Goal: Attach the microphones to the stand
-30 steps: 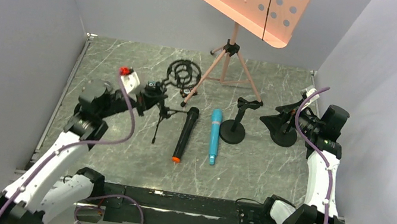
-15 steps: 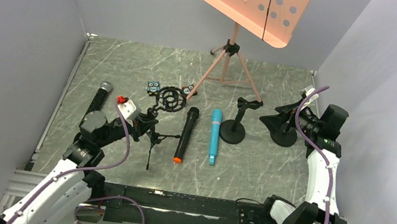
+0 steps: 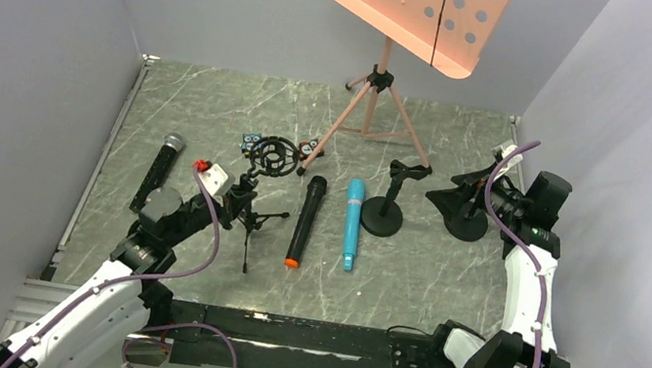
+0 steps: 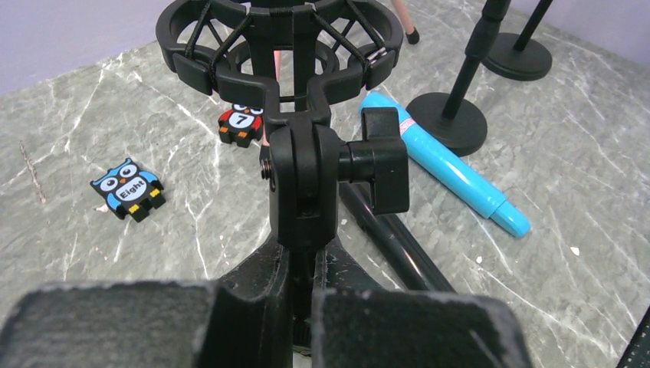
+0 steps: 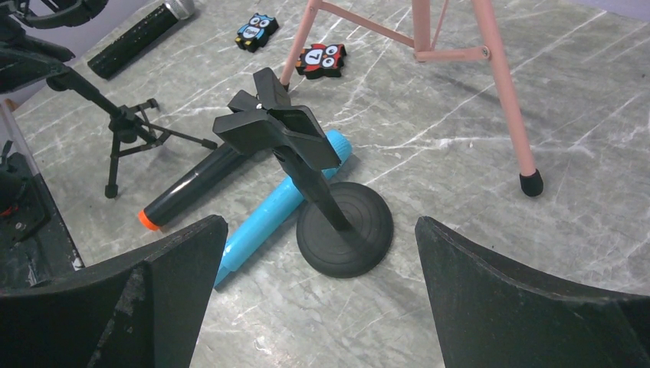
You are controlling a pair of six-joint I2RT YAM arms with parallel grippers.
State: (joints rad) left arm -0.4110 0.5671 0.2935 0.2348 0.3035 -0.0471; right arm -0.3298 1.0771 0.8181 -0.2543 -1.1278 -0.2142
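My left gripper [image 3: 236,196] [image 4: 310,307] is shut on the stem of a small black tripod stand [image 3: 251,217] topped by a ring shock mount [image 3: 272,156] [image 4: 280,38]. A black microphone with an orange cap [image 3: 302,222] [image 5: 188,192] and a turquoise microphone [image 3: 351,223] [image 4: 444,165] [image 5: 280,207] lie side by side mid-table. A black microphone with a silver mesh head [image 3: 158,172] [image 5: 138,34] lies at the left. My right gripper [image 3: 457,191] [image 5: 318,226] is open and empty, facing a round-base clip stand [image 3: 383,215] [image 5: 345,228].
A pink music stand [image 3: 377,84] stands on its tripod at the back. Two owl figurines [image 3: 253,142] [image 3: 311,149] lie near the shock mount. A second round-base stand [image 3: 468,216] sits under my right gripper. Grey walls close in on both sides.
My left gripper has pulled the tripod stand toward the near left, and the arm no longer hides the silver-mesh microphone. The right arm has not moved.
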